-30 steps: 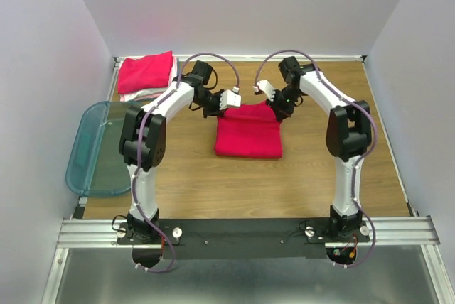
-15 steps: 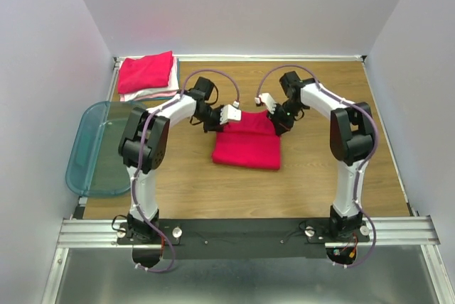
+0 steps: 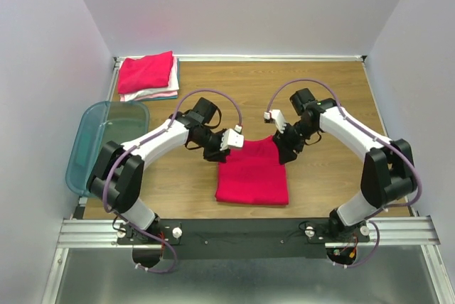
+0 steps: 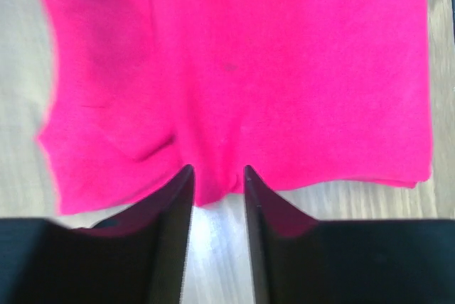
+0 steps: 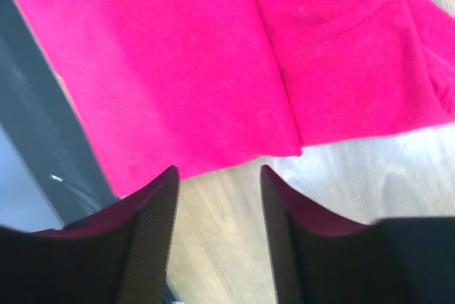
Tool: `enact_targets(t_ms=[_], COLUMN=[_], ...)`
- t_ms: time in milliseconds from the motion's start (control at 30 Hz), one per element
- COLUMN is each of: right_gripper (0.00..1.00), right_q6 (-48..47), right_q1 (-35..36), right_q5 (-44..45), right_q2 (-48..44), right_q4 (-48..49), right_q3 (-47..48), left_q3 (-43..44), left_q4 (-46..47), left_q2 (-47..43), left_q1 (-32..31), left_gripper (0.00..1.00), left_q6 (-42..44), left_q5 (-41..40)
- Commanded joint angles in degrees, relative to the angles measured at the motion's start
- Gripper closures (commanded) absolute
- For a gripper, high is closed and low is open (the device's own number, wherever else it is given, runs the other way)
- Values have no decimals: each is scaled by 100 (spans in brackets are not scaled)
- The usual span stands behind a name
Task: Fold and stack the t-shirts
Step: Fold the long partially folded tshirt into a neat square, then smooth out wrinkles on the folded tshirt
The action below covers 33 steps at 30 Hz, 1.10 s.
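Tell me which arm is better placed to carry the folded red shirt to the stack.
Probably left. The stack lies far left, on that arm's side, and the left claw is open at the folded shirt's far edge.

No text, label, brand, number or sign can be read, neither on the folded red-pink cloth t-shirt (image 3: 252, 175) nor on the translucent teal plastic bin (image 3: 87, 156) to its left.

The bench (image 3: 320, 91) is seen steeply from above, from its 6 o'clock edge, facing 12. Each wrist view is held close over the folded red-pink t-shirt (image 3: 252, 176), which is shared by all three views.
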Motion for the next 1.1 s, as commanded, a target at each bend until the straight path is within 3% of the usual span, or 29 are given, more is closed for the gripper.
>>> enact_targets(t_ms=[0,200,300,400,467,633,1067], right_gripper=[40,43,51,67,70,76,77], right_q6=[722,1249,1645,2049,2208,2445,2226], right_q1=[23,-293,-600,-680,-680,-680,-680], right_q5=[-162,-696,-1285,-1706,-1856,-2585,-2798], right_q2=[-316,525,1263,1774,2002,2477,2759], right_q4=[-116,-116,-125,-90,-55,-63,-63], right_q3=[96,1272,1836,2451,2593,2559,2303], left_q3=[378,880,1003,1021,1074,1337,1399], left_q4=[-40,214,460,933,1005,1015,1050], left_q2=[-446,-281,88,483,686,1284,1944], left_q1=[-5,-514,-716,-804,-857,-936,-945], left_gripper=[55,54,54,54,54,54,57], left_q6=[-358,-762,-1008,-1332,-1404,-1571,-1475], left_q5=[345,320,224,144,117,117,188])
